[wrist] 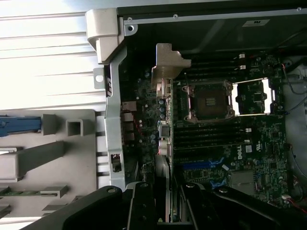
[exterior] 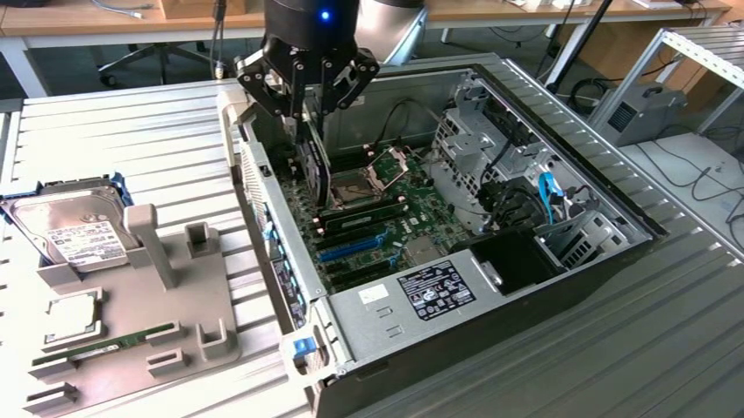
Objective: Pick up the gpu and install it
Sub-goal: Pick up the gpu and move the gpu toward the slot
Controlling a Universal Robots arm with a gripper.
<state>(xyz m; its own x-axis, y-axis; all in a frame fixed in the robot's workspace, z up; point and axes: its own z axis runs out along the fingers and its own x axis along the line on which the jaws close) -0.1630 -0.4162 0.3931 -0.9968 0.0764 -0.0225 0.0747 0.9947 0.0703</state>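
With installation under way, the gripper (exterior: 305,104) clasped the gpu (exterior: 312,157) edge-on inside the open case (exterior: 524,348), toward the exterior view's left wall above the motherboard (exterior: 402,205); seating it would likely demand alignment over the blue slot (exterior: 348,249).

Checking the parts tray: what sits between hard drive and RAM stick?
A square silver chip, between hard drive and RAM stick, in the exterior view.

The bench (exterior: 139,139) was ribbed matt metal, the tray (exterior: 128,305) matt grey plastic, the bracket (wrist: 169,62) of the graphics card (wrist: 163,134) bare silvery metal.
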